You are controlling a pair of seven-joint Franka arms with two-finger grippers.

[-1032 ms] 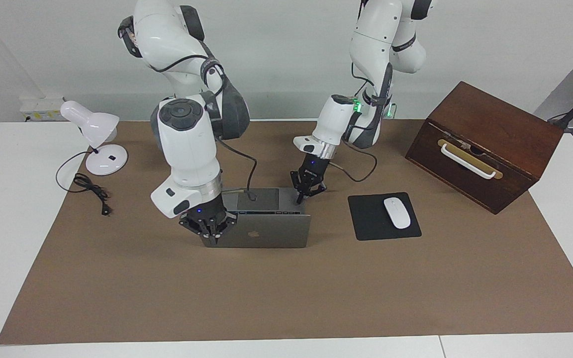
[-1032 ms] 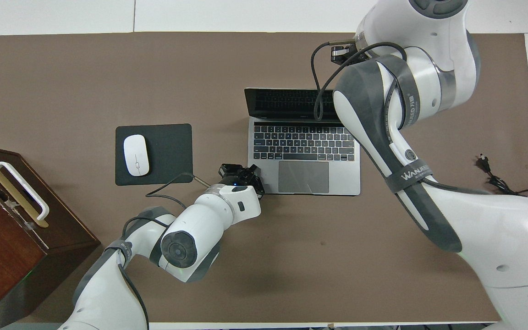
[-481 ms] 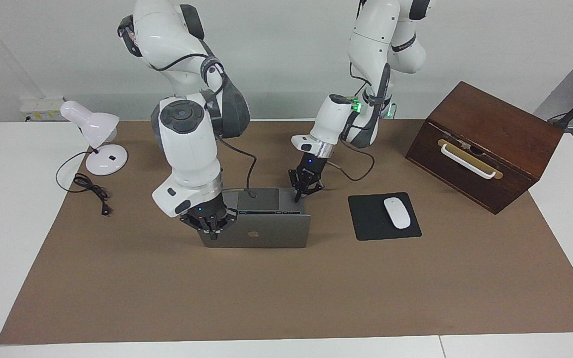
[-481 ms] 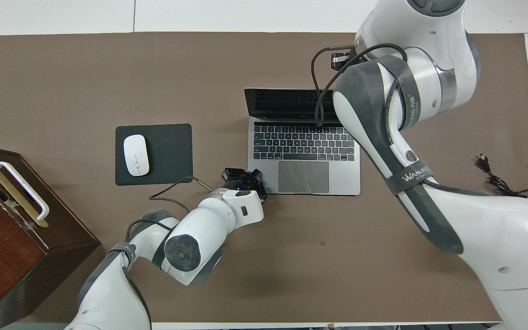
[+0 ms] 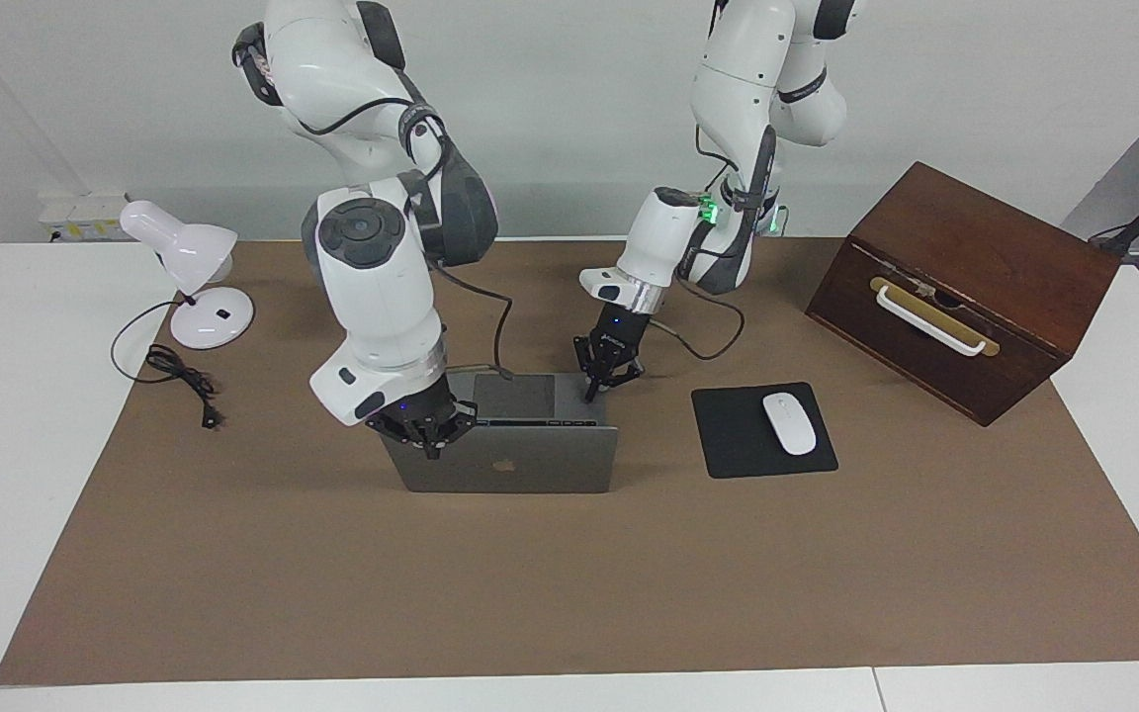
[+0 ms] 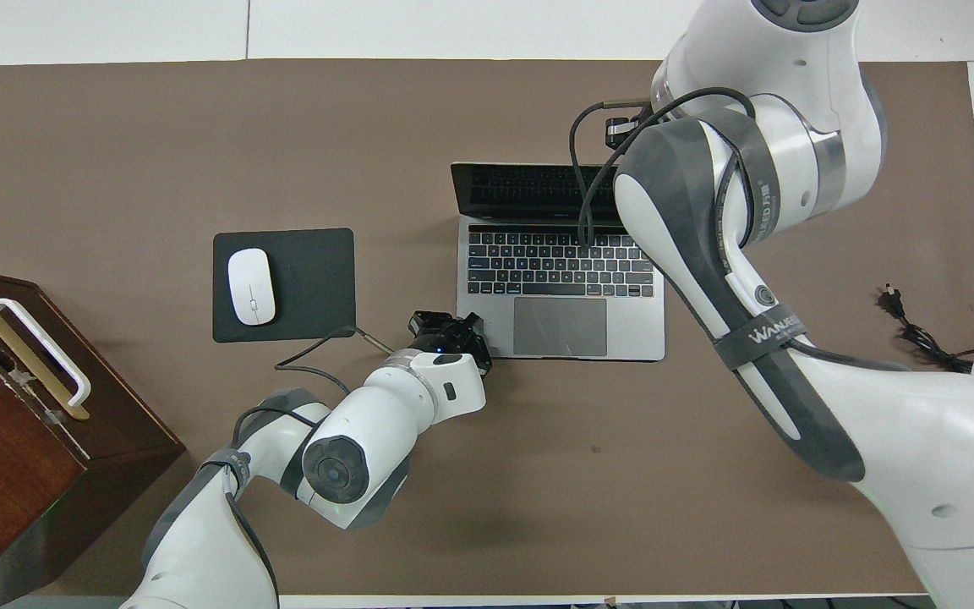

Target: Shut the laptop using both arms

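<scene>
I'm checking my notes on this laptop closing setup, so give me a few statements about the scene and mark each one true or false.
1. The laptop is open. True.
2. The white mouse lies on the laptop's keyboard. False: it lies on the black mouse pad beside the laptop.
3. The right end effector is at the lid's top edge. True.
4. The left end effector is over the wooden box. False: it is at the laptop base's corner nearest the robots.
5. The desk lamp stands toward the right arm's end of the table. True.
</scene>
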